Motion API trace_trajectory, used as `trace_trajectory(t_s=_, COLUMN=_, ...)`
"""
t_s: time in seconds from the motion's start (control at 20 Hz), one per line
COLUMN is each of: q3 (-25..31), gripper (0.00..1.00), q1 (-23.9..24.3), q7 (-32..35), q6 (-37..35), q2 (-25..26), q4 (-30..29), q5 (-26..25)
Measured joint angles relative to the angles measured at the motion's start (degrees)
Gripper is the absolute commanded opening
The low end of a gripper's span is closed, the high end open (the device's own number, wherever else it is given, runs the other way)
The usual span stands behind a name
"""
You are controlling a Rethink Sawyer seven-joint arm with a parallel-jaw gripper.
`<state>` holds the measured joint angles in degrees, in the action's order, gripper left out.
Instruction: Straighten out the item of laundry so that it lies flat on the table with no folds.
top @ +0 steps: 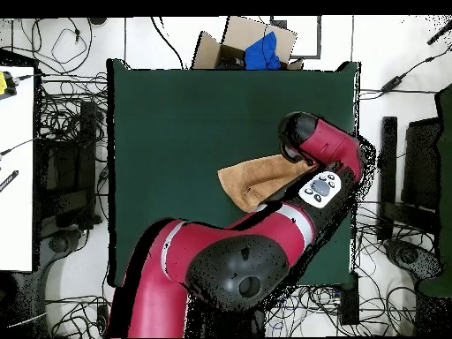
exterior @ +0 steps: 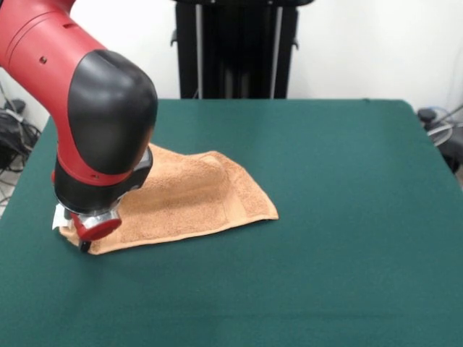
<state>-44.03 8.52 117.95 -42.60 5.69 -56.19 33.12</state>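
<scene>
Near the table's (exterior: 347, 217) edge, the gripper (exterior: 85, 244) presses down at one corner of the towel (exterior: 188, 199), which lies rumpled with a raised fold; whether it grips the cloth cannot be told. Drawing that corner steadily outward, low over the felt, should flatten the ridge.

towel (exterior: 184, 199): peach-orange terry cloth, looped nubbly pile, matt; flatter woven band near one hem. small white tag (exterior: 57, 217) at its corner, probably fabric, too small to be sure.

worktop (exterior: 325, 181): dark green felt-like cloth, matt, even and fine-napped, no sheen.

arm (exterior: 87, 108): red shell of smooth hard plastic with a soft gloss; black joint cap semi-gloss, catching a dull highlight. bright silvery metal ring above the red wrist end.

hand (exterior: 85, 246): only a small black tip shows, matt.

cardboard box (top: 231, 40) beyond the worktop: plain brown, dull.
</scene>
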Motion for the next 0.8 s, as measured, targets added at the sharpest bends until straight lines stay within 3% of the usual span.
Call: trace_trajectory(t_s=0.8, q3=-0.42, gripper=1.0, q1=0.17, q7=0.0, q6=-1.79, q2=0.32, q4=1.98, q5=-2.91)
